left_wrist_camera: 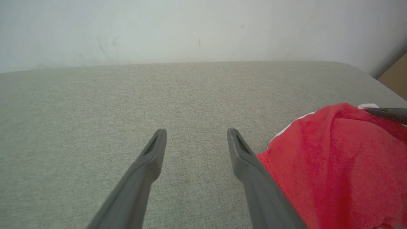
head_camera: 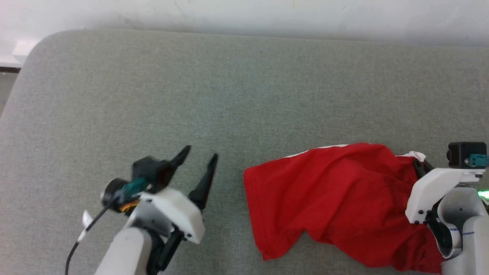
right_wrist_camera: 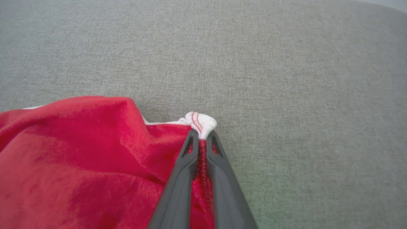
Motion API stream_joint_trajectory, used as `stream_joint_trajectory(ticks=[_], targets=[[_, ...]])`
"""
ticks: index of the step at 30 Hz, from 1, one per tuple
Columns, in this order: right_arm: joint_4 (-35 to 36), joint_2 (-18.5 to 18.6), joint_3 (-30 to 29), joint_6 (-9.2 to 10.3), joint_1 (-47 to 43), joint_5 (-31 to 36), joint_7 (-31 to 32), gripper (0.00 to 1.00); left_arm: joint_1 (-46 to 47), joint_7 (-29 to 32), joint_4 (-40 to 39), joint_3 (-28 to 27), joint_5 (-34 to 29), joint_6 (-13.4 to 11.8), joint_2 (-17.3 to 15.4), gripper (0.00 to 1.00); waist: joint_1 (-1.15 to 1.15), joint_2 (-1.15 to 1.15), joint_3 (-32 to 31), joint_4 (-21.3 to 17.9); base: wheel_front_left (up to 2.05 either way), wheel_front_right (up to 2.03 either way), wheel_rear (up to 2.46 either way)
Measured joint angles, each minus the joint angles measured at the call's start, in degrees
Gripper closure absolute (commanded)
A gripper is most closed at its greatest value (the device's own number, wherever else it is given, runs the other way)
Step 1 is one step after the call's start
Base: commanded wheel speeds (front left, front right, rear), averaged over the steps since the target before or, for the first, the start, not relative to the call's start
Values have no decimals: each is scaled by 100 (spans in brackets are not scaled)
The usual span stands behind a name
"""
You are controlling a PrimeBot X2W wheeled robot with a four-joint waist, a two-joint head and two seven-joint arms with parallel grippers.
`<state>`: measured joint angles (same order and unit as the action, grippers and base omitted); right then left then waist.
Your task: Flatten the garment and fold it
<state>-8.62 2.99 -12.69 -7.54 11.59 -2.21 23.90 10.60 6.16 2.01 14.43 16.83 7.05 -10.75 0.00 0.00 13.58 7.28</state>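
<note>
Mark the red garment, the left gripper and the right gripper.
Bright red thin fabric garment (head_camera: pixel 344 191): head view, middle of the crumpled cloth.
Left gripper, dark-fingered (left_wrist_camera: pixel 197 131): left wrist view, midway between open fingertips.
Right gripper (right_wrist_camera: pixel 201 135): right wrist view, midway between fingertips pinching the garment's corner.

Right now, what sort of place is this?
Likely an indoor test room: a grey fabric-covered pad with rounded corners, a plain scuffed white wall behind it, a crumpled red garment on it.

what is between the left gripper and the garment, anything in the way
Nothing visible. Only a bare strip of grey padded surface separates the left gripper, jaws open, from the garment and its nearest edge. The right gripper is already shut on the white trim corner.
</note>
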Motion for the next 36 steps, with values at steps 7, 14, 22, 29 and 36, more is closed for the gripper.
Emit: stream_joint_trajectory(ticks=[7, 14, 22, 29, 36], targets=[[-30, 0, 175, 0, 150, -41, -75, 100, 427, 1223, 1, 682, 903, 4, -25, 0, 0, 0, 197, -63, 0, 0, 0], [-44, -1, 258, 0, 251, -41, -77, 100, 561, 1913, 168, 798, 1177, -3, -19, 0, 0, 0, 329, -150, 0, 0, 0], [-56, -1, 269, 0, 333, -40, -94, 100, 623, 2226, 250, 837, 1471, -11, 90, 0, 0, 0, 451, -193, 0, 0, 0], [-69, -1, 281, 0, 387, -40, -144, 100, 709, 2334, 334, 948, 1523, -11, 115, 100, 0, 0, 529, -211, 0, 0, 0], [-85, -1, 309, 0, 463, -40, -258, 100, 835, 2091, 409, 950, 1541, -10, 116, 100, 0, 0, 564, -248, 0, 0, 0]])
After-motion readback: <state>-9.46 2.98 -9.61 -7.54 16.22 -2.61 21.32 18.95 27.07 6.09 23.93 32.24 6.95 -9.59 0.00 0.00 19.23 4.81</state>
